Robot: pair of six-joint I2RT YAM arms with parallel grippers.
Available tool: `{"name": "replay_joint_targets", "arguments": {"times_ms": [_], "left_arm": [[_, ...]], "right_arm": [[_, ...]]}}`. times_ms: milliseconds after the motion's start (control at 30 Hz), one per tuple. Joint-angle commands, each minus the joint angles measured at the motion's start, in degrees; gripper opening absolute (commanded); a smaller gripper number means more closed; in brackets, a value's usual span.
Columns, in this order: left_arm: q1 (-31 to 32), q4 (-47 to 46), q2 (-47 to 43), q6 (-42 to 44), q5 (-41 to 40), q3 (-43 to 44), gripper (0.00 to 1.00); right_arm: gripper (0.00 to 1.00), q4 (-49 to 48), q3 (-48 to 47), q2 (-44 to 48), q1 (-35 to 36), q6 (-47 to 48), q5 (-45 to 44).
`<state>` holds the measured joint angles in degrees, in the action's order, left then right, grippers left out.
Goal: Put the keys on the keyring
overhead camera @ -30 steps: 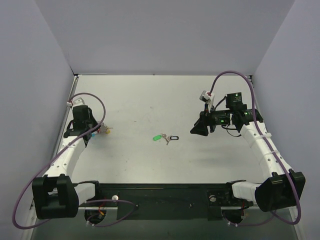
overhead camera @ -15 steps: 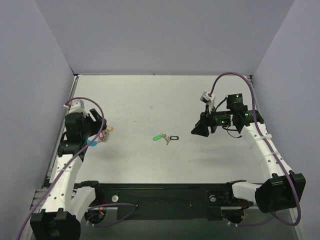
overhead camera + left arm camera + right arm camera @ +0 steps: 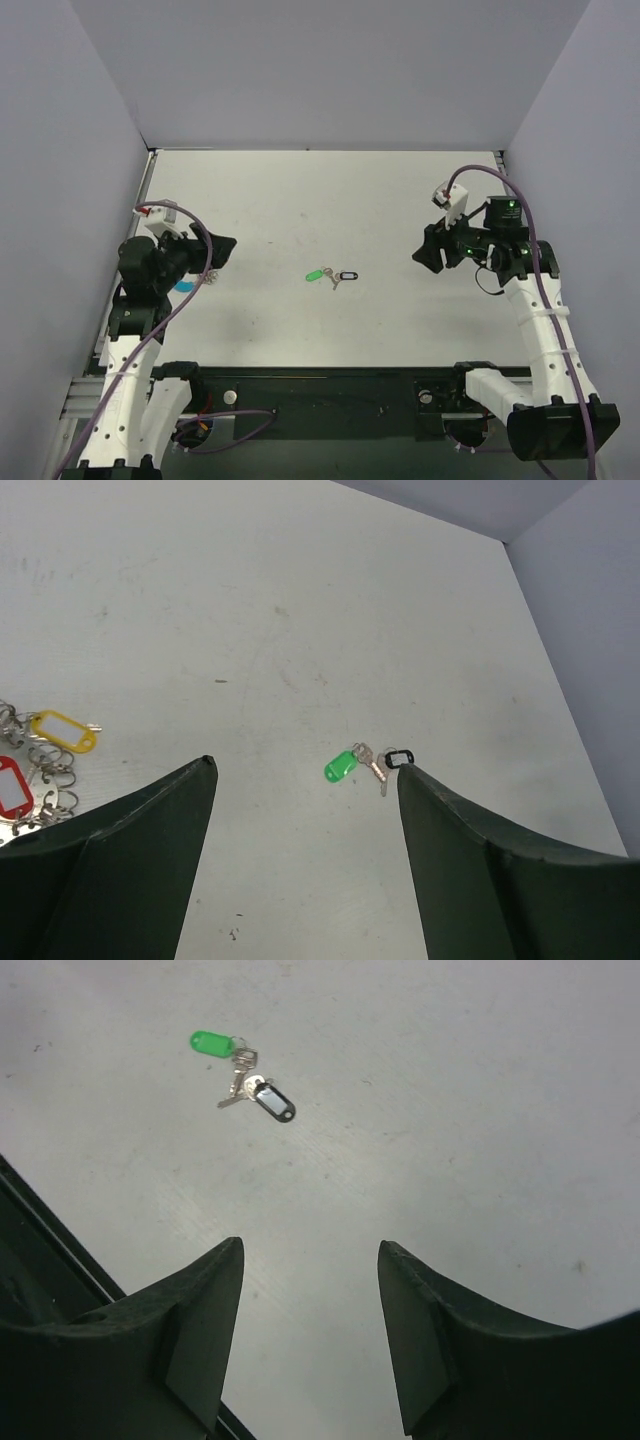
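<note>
The green-tagged key (image 3: 316,273) and the black-tagged key (image 3: 348,275) lie touching each other mid-table, and both the left wrist view (image 3: 341,767) and the right wrist view (image 3: 212,1043) show the green tag. The keyring (image 3: 184,287) lies at the left, partly under my left arm. Its chain (image 3: 45,768) carries a yellow tag (image 3: 62,731). A red-tagged key (image 3: 10,786) rests among the loops. My left gripper (image 3: 215,248) hovers above and just right of the keyring, open and empty. My right gripper (image 3: 428,255) hangs open and empty to the right of the two keys.
Grey walls close the table (image 3: 300,200) on the left, back and right. The black base rail (image 3: 330,385) runs along the near edge. A purple cable (image 3: 205,255) loops from the left wrist over the keyring area.
My left gripper has opened, let go of the keyring and risen away from it. My right arm has drawn back to the right.
</note>
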<state>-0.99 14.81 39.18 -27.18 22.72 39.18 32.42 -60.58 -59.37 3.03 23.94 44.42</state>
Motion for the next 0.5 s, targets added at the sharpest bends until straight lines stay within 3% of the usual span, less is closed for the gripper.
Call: {"name": "replay_joint_targets", "arguments": {"times_ms": [0,133,300,467], "left_arm": [[2.92,2.05,-0.59,2.65,3.12,5.72,0.83],[5.39,4.70,-1.91,6.52,0.49,6.96,0.84],[8.81,5.67,-4.89,10.65,-6.98,4.69,0.85],[10.57,5.32,-8.15,12.06,-9.09,3.63,0.87]], "right_arm": [[0.53,3.17,-4.62,2.85,-2.94,-2.40,-8.64],[0.57,3.00,-8.06,4.09,-7.41,-8.20,-12.24],[0.60,-3.76,-6.75,5.67,-9.00,-26.10,-19.63],[0.63,-7.11,-3.59,8.22,-9.18,-31.94,-23.07]]}}
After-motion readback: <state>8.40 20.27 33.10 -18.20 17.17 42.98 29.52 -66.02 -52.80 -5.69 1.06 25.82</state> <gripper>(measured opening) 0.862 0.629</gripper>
